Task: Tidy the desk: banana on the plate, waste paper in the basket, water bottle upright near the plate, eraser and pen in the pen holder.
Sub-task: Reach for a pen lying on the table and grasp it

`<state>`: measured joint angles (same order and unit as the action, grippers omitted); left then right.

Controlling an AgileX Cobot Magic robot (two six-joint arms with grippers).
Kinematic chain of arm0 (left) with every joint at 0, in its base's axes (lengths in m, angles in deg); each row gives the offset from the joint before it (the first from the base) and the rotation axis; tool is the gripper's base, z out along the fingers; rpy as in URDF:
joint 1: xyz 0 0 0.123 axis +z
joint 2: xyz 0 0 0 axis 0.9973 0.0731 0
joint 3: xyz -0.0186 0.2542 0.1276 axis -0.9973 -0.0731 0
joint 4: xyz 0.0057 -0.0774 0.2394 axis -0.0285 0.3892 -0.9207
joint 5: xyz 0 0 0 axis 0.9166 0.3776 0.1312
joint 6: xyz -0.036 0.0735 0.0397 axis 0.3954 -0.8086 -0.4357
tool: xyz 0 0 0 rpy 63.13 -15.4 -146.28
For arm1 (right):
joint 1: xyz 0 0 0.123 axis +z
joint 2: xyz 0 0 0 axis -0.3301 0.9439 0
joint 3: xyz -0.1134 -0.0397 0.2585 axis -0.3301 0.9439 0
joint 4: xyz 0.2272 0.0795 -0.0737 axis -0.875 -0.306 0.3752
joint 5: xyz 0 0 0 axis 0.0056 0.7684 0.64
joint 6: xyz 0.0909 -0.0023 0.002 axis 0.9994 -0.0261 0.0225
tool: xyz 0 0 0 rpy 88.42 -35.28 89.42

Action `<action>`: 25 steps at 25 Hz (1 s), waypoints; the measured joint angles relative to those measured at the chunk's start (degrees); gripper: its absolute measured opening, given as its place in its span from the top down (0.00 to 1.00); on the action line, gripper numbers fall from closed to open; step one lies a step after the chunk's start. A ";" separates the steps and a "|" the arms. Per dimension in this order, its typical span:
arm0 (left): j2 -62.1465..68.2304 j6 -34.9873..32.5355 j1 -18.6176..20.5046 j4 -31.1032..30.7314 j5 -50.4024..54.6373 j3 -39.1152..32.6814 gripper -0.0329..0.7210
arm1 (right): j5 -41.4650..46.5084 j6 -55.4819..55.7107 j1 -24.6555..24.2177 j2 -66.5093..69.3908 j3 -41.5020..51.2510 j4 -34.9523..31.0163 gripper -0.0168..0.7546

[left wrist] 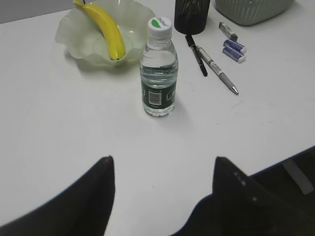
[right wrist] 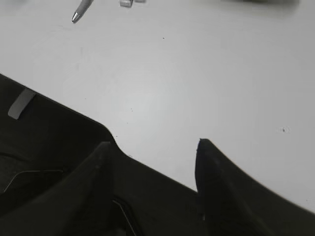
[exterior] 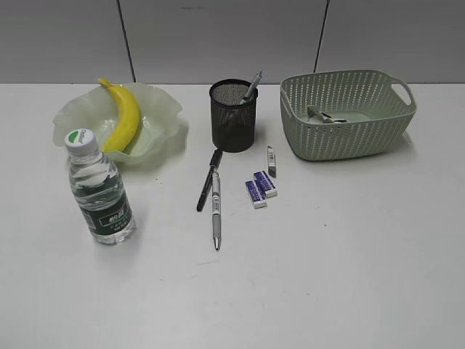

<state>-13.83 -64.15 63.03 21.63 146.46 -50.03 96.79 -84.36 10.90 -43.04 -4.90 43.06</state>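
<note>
Currently both sets of fingers stand spread apart and hold nothing. The left fingers (left wrist: 162,196) hover high over the bare counter (exterior: 349,276), and the water bottle (left wrist: 158,73) stands upright well ahead of them, between the two dark tips as this camera sees it, but not touching them. The right fingers (right wrist: 152,182) are over the near edge of the counter, far from all things; only the tip of a silver pen (right wrist: 81,11) shows at the top of that view.

The banana (exterior: 123,116) lies in the pale green plate (exterior: 163,109) at the back left, and the bottle stands just in front of the plate. The waste paper (exterior: 323,115) lies inside the green basket (exterior: 349,138) at the back right. The black mesh pen holder (exterior: 234,116) stands between plate and basket, with one pen (exterior: 252,87) leaning inside it. In front of the holder a black pen (exterior: 209,178) and the silver pen lie on the counter, close together. Just to their right lie two blue and white erasers (exterior: 260,189) side by side, and a small grey eraser (exterior: 272,160) lies a little behind them.
</note>
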 joint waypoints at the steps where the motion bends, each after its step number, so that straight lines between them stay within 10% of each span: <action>1: 0.00 0.00 0.00 0.00 0.00 0.00 0.34 | -0.33 -0.07 0.00 -2.01 1.23 0.00 0.43; 12: 16.51 0.00 0.00 0.80 -6.33 5.20 0.34 | -6.02 -0.40 0.00 -12.25 5.96 0.14 0.43; 25: 67.19 0.00 -4.47 6.07 -11.79 36.27 0.34 | -6.15 -0.46 0.00 -12.25 5.96 0.60 0.43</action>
<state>53.36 -64.15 58.56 27.70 134.68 -13.76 90.63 -84.83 10.90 -55.29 1.06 43.66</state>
